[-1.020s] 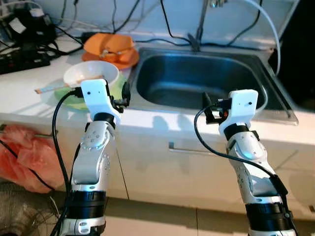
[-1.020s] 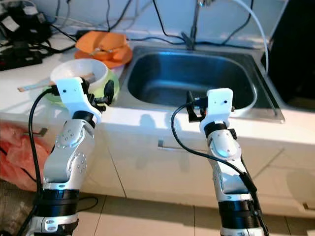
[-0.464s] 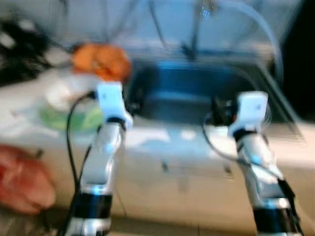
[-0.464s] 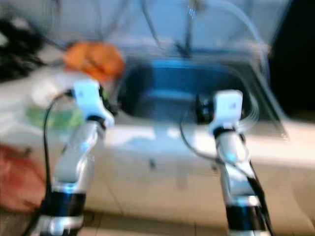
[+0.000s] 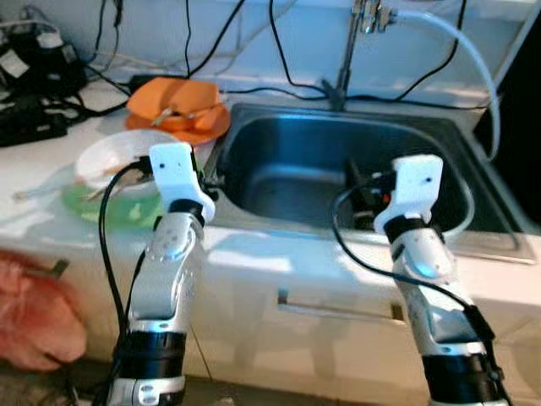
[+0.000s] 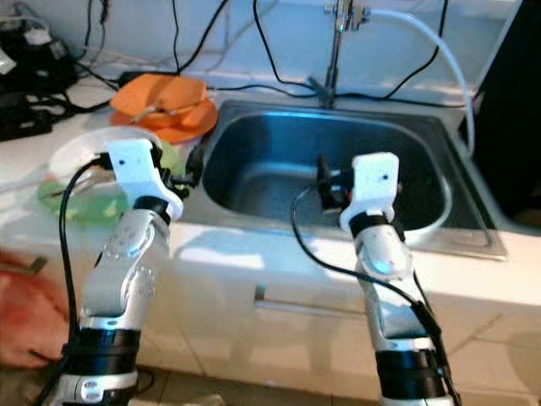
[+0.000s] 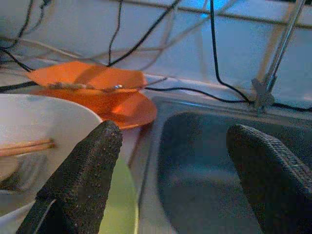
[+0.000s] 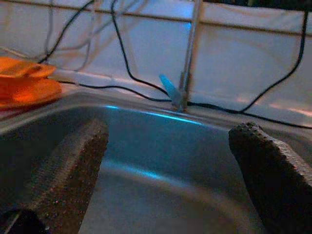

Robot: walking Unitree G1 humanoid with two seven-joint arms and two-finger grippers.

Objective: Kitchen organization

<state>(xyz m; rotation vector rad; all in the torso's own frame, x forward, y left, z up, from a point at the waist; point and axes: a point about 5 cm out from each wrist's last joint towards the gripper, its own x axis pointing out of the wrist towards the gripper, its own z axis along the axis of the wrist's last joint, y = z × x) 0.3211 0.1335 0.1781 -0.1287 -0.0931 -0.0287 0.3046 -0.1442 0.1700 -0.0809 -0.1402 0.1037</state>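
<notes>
White ceramic bowl (image 5: 114, 156) with wooden chopsticks (image 7: 25, 146) across it sits on a lime-green plate (image 5: 101, 207) on the pale countertop (image 5: 34, 224), at about ten o'clock from the left gripper (image 7: 170, 180). That gripper hangs empty, fingers spread wide, one fingertip (image 7: 90, 161) right at the bowl's rim. Right gripper (image 8: 165, 180), also spread and empty, hovers at the stainless steel sink (image 5: 406, 161), well apart from the dishes. Left arm is clearly nearer. Beyond, at twelve o'clock, lies an orange plastic plate stack (image 5: 179, 108). The chopsticks' long axis runs crosswise to the left gripper's reach.

Both arms raised, jaws apart.
</notes>
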